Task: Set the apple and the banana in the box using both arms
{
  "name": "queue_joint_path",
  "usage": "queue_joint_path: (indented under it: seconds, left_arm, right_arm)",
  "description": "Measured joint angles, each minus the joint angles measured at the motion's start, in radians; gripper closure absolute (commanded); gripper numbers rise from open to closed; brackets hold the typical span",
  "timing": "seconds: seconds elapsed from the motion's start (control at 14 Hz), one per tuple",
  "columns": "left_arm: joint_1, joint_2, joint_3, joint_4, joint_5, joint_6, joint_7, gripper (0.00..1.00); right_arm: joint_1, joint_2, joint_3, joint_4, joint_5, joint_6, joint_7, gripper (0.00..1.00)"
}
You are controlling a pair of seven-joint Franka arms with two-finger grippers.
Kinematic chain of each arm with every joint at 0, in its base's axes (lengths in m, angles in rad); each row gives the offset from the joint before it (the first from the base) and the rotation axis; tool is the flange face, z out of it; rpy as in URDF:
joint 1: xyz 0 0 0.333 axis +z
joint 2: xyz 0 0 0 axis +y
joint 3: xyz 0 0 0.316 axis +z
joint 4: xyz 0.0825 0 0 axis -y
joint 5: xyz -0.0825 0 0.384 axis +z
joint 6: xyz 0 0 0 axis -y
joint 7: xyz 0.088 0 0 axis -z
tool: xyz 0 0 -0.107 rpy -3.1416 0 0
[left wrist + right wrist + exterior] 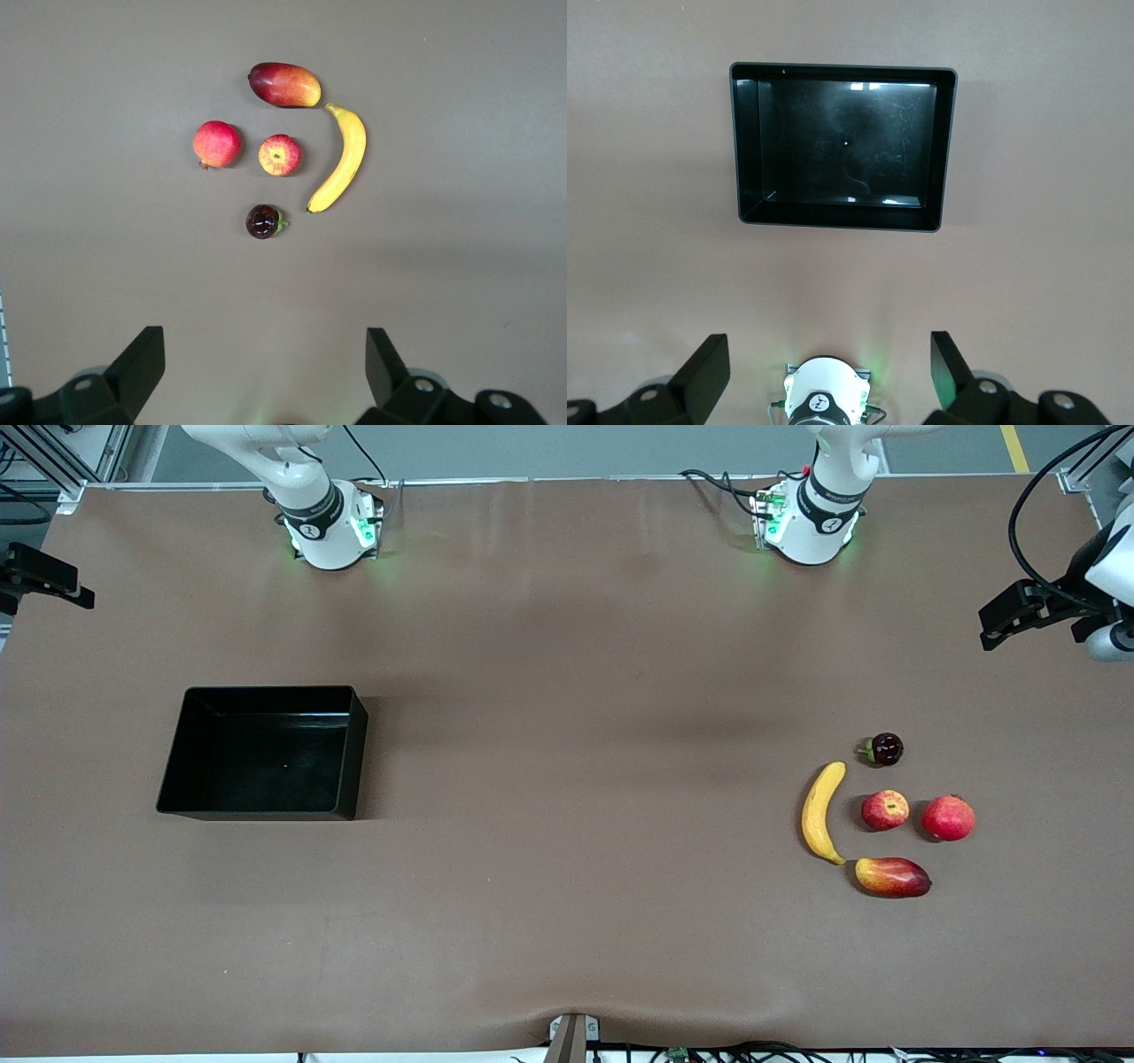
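Both arms wait raised, bases along the table edge farthest from the front camera; neither touches any fruit.

Left gripper (263, 372): high over bare brown table, between its own base and the fruit cluster. Fingers (135, 363) spread wide, nothing between them.

Right gripper (829, 372): high over bare table between its own base (824, 403) and the box. Fingers (954, 367) spread wide, holding nothing.

Box (182, 731) (948, 146): black glossy tray, open top, at the right arm's end of the table, flat on the mat. Only a tiny pale speck shows on its floor.

Landmark: apple (885, 810) (279, 155), small, red with yellowish patches, at the left arm's end of the table, well apart from the box.
- Banana (821, 811) (343, 159): just beside the apple on the box side, not touching it, lying flat, its curve bowing away from the apple.
- Round red fruit with crown tip (948, 817) (216, 143): near the apple, on the side away from the box, apart from it.
- Dark purple mangosteen-like fruit (884, 748) (263, 221): farther from the front camera than the apple, apart.
- Mango (892, 876) (284, 84): nearer the front camera than the apple; one end sits just at the banana's near tip, contact not certain.
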Motion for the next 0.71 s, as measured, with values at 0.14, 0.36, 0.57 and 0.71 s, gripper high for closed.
queue_joint_path:
  seconds: [0.14, 0.36, 0.57, 0.71]
  left_arm:
    - [-0.001, 0.001, -0.001, 0.000, 0.000, 0.000, 0.000, 0.00]
    - [-0.002, 0.002, -0.001, 0.000, 0.000, 0.000, -0.002, 0.00]
    - [-0.005, 0.010, -0.002, -0.001, 0.000, 0.001, -0.002, 0.00]
    - [-0.007, 0.028, -0.003, -0.005, 0.000, 0.006, -0.003, 0.00]
  right_arm:
    - [0.000, 0.000, 0.000, 0.000, 0.000, 0.000, 0.000, 0.00]
    - [0.000, 0.000, 0.000, 0.000, 0.000, 0.000, 0.000, 0.00]
    - [0.000, 0.002, -0.001, 0.000, -0.001, 0.001, 0.000, 0.00]
    - [-0.011, 0.016, -0.002, 0.001, -0.006, 0.004, 0.000, 0.00]
